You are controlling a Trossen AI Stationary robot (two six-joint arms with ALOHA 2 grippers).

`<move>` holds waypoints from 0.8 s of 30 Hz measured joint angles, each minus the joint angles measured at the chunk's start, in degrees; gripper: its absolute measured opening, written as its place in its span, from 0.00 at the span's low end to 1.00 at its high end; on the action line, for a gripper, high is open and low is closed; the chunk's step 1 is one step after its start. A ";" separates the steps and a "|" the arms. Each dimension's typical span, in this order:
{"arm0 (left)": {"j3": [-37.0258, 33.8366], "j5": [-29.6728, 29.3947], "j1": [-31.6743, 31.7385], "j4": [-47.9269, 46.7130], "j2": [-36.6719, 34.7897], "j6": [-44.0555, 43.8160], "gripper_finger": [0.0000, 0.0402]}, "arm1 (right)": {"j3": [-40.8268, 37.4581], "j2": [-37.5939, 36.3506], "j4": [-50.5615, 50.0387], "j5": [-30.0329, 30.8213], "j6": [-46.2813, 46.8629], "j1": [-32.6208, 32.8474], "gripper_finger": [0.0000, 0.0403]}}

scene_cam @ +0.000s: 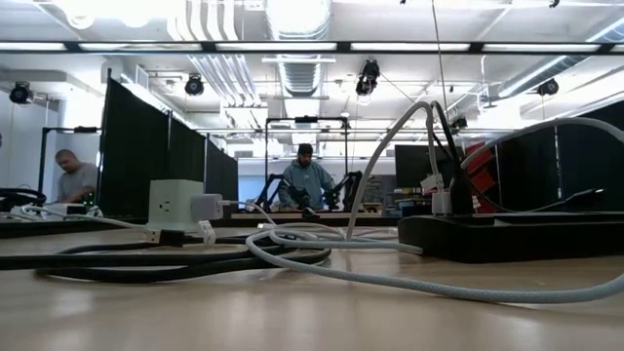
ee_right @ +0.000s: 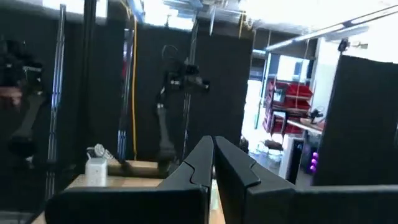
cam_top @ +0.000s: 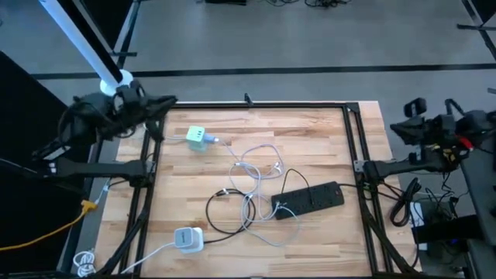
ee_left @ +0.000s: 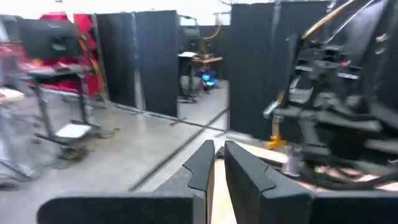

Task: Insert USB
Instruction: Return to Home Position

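Table [cam_top: 318, 132], read from front edge to far edge in the high view.

Front left: white block [cam_top: 186, 239] with its own lead running off the edge; judged no part of the coming move.

Mid right: strip [cam_top: 310, 199], black; long axis roughly left to right, right end a little farther back. White cable [cam_top: 260, 164] and black cable [cam_top: 219, 215] are looped just left of it, and both run to its left end. In the low view two plugs are seen standing upright in the strip; depth of seating cannot be told.

Far left: green cube [cam_top: 198, 137] with an adapter [scene_cam: 206, 207] on its side.

Far-left corner: left arm [cam_top: 108, 116], at the table's frame, not over any cable. Left gripper [ee_left: 217, 149]: fingers drawn together, a thin slit between, nothing held; pointed into the room.

Beyond the right edge: right arm [cam_top: 442, 132], well apart from the table. Right gripper [ee_right: 213, 144]: fingers together, empty.

Governing relation: the strip lies leftward of the right gripper, which is the nearer one; the green cube lies nearer the left. No cable is touched by either gripper; the insertion is judged still to be done.

Two persons are seen in the room behind, well apart.
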 joint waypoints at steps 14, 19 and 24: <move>-26.34 5.42 -0.23 9.22 -24.07 -8.04 0.06 | -23.03 9.26 29.19 4.46 15.54 -0.04 0.00; -30.50 5.73 -0.23 9.75 -30.24 -12.64 0.06 | -23.16 31.05 28.27 -6.50 24.80 0.05 0.00; -30.73 6.88 -0.23 9.77 -33.33 -11.39 0.06 | -18.89 52.46 28.53 -19.83 30.93 1.44 0.00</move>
